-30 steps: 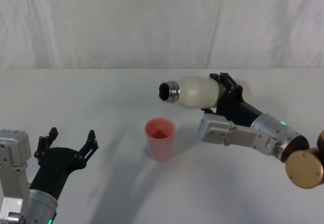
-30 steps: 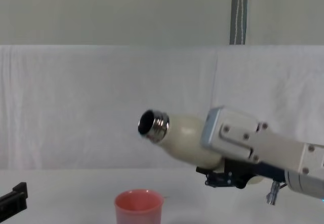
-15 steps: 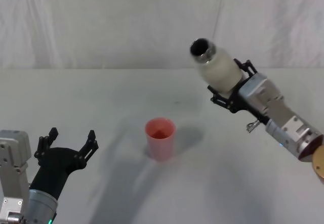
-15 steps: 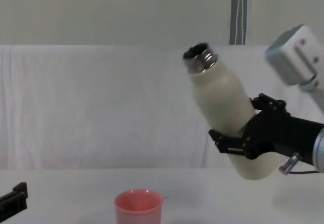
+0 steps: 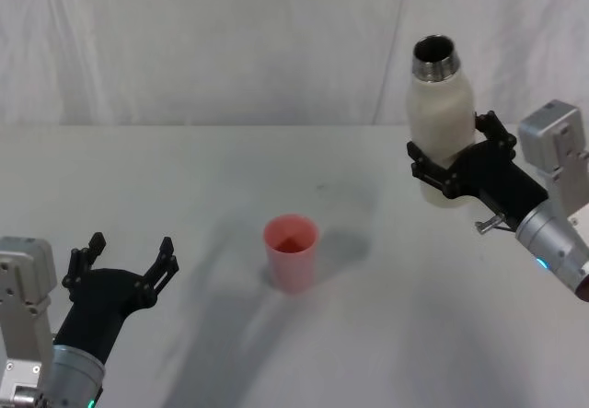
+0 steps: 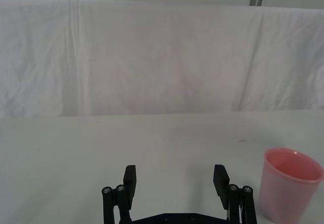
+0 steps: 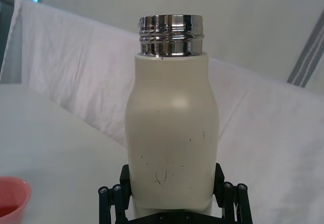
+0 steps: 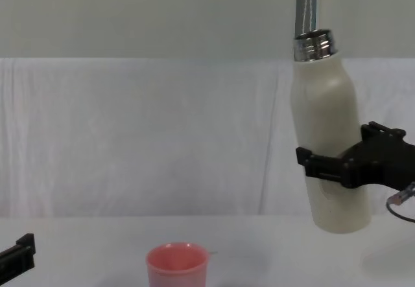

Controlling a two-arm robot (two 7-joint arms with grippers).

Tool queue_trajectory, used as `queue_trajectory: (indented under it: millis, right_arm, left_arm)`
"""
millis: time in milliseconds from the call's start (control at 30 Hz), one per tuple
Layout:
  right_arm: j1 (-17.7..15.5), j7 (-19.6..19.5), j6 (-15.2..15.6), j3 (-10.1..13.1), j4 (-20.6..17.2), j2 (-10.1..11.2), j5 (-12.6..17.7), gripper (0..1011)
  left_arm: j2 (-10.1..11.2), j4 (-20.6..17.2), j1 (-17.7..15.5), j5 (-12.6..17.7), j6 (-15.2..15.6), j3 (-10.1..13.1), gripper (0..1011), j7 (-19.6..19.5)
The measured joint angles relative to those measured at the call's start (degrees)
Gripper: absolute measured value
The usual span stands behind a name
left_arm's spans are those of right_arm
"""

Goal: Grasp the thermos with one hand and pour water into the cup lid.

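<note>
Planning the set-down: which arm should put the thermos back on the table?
Right. Its tool already grips the upright thermos above the table; the left tool sits open, far side of the cup lid.

Bright, even, diffuse lighting; soft shadows on the table (image 5: 184,196) left of the cup lid (image 5: 292,252); steel neck glints; everything sharp.

The thermos (image 7: 171,138) has a matt cream-white body, smooth but marked with fine dark scratches, and a glossy, mirror-like threaded steel neck (image 7: 171,35). The cup lid (image 5: 292,252) is smooth pink plastic with a soft sheen. The right end effector (image 5: 460,164) and the left end effector (image 5: 129,262) are matt black, with small screws at the joints. The table top is plain, matt white; the backdrop cloth (image 6: 152,57) is white and faintly creased.
</note>
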Motion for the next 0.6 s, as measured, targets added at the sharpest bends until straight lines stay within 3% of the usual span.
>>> queue_trajectory:
  millis: [200,600]
  right_arm:
    - [-1.05,0.44,1.32,1.21,-1.15,0.20,3.36,950]
    - [-2.58,0.49,2.24,1.93,-2.20,0.58,7.27,950]
  left_arm:
    - [0.00,0.00,0.00,0.00,0.00,0.00,1001,0.00]
    - [0.00,0.00,0.00,0.00,0.00,0.00,1001,0.00]
